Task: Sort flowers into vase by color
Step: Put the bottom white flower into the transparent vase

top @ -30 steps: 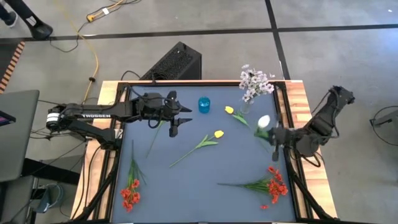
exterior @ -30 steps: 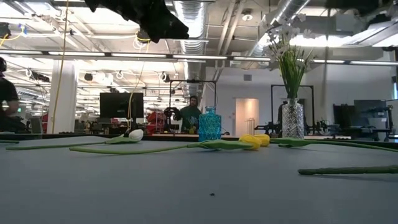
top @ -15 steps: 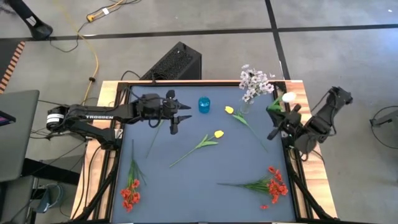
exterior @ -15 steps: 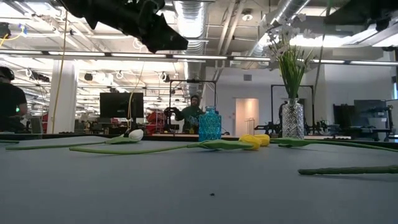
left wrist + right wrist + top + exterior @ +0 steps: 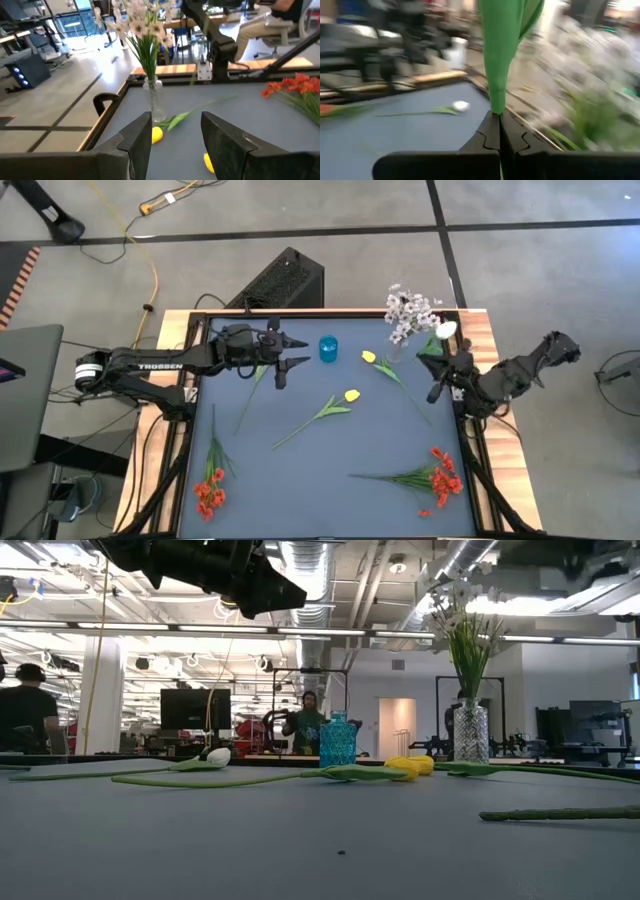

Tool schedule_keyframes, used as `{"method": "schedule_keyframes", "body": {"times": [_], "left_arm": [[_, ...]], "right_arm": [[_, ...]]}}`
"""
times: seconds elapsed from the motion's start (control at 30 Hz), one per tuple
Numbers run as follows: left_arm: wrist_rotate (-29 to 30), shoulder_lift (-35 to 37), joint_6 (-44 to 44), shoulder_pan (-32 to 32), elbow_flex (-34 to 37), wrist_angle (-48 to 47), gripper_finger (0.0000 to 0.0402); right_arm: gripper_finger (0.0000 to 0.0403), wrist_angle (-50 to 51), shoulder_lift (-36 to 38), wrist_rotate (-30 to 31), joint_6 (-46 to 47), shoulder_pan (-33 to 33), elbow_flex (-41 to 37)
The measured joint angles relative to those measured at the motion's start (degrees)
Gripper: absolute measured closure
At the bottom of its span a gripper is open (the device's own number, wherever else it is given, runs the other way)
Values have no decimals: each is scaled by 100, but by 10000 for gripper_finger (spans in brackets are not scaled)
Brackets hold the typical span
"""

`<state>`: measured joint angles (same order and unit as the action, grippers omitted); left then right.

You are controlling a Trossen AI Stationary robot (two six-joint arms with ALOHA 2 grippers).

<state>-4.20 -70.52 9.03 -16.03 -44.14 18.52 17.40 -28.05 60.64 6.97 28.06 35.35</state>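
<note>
My right gripper (image 5: 441, 374) is shut on a white tulip (image 5: 445, 331) above the table's far right part, beside the clear vase (image 5: 394, 350) that holds the pale lilac-white sprays (image 5: 410, 312). My left gripper (image 5: 286, 361) hovers open over the far left part, above a second white tulip (image 5: 249, 393) lying flat. Two yellow tulips (image 5: 368, 357) (image 5: 350, 395) lie mid-table near a small blue vase (image 5: 328, 348). Red blossom clusters lie at the near left (image 5: 209, 488) and near right (image 5: 441, 477). My right gripper pinches the white tulip's green stem (image 5: 496, 102) between its two shut fingers (image 5: 490, 131), which lie across it. The stem and a leaf rise past the fingertips. The tulip is lifted clear of the table, its bloom toward the far edge next to the sprays.
The table has a raised black rim (image 5: 192, 395) and wooden side strips (image 5: 500, 470). A black box (image 5: 285, 280) and cables lie on the floor beyond the far edge. People (image 5: 308, 722) stand in the room behind. Bare blue surface (image 5: 300, 470) spans the near middle.
My right gripper has carried the white tulip up from the right middle of the table toward the far edge, swinging it upright beside the clear vase. My left gripper has drifted slightly toward the far edge, still open.
</note>
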Motion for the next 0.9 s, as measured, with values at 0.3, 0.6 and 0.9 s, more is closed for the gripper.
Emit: {"method": "schedule_keyframes", "body": {"times": [0.3, 0.6, 0.9], "left_arm": [[-109, 0, -157, -26, 0, 39, 242], [-105, 0, -161, -26, 0, -24, 242], [-99, 0, -166, -24, 0, -25, 242]], "right_arm": [[389, -662, 1125, -2154, -856, -1253, -84], [389, 303, 2291, -2159, -185, -1924, -527], [389, 347, 2786, -1292, -291, -2320, -734]]}}
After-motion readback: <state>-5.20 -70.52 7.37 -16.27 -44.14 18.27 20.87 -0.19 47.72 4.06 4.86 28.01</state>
